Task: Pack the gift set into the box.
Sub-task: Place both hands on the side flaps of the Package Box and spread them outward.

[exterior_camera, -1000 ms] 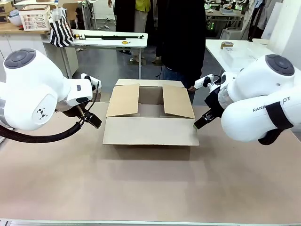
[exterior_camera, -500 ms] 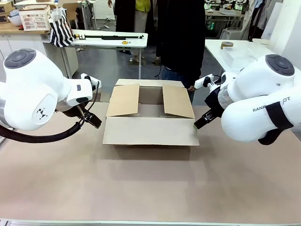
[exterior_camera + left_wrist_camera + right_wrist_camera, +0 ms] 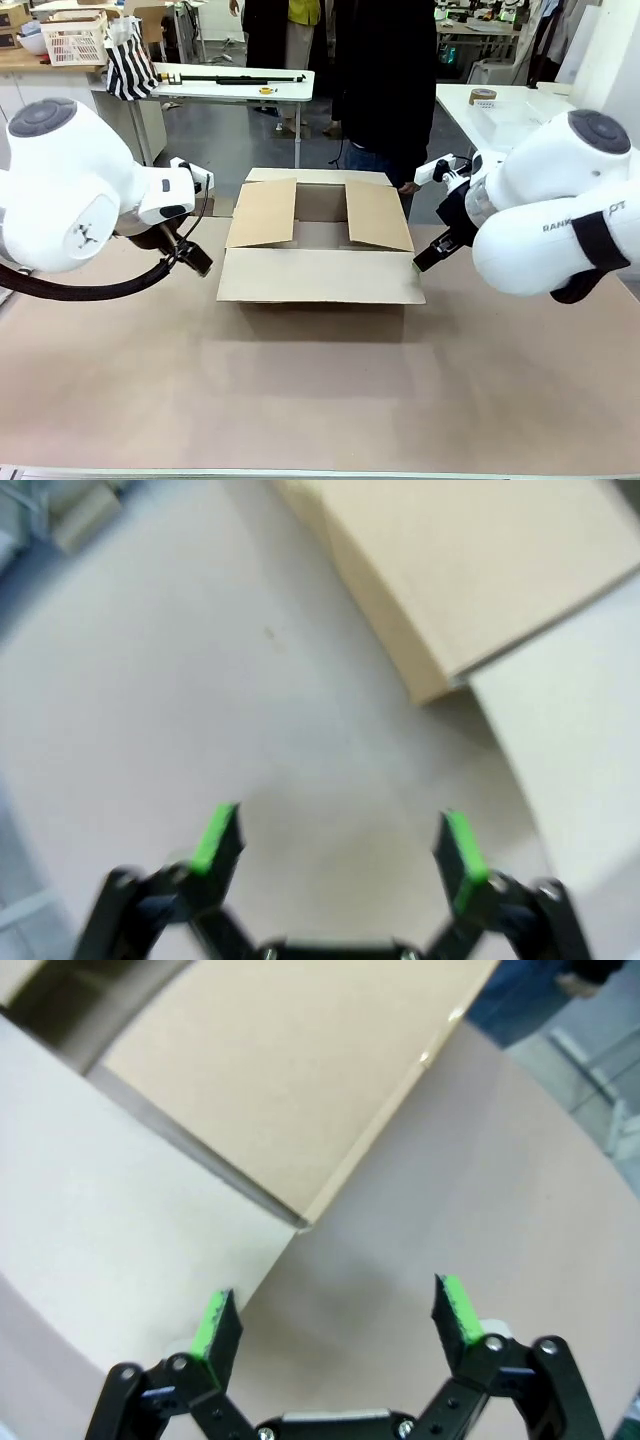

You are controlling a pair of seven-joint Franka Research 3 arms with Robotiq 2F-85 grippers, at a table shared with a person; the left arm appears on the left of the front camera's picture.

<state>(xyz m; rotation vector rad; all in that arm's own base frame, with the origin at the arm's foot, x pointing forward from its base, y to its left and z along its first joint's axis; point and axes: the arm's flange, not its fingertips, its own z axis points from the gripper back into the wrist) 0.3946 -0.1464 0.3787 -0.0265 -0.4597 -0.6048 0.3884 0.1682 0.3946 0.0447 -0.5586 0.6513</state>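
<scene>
The box, plain brown cardboard, sits mid-worktop. Its near flap is folded flat toward me and its two side flaps lean partly over the opening. My left pincer hangs near the box's front left corner and my right pincer is close by the front right corner. Both are spread wide, green pads apart, holding nothing. A person stands at the far side. I judge the opening needs clearing. I would nudge each side flap outward by its free edge, without shoving the box, so flat items go in level.
</scene>
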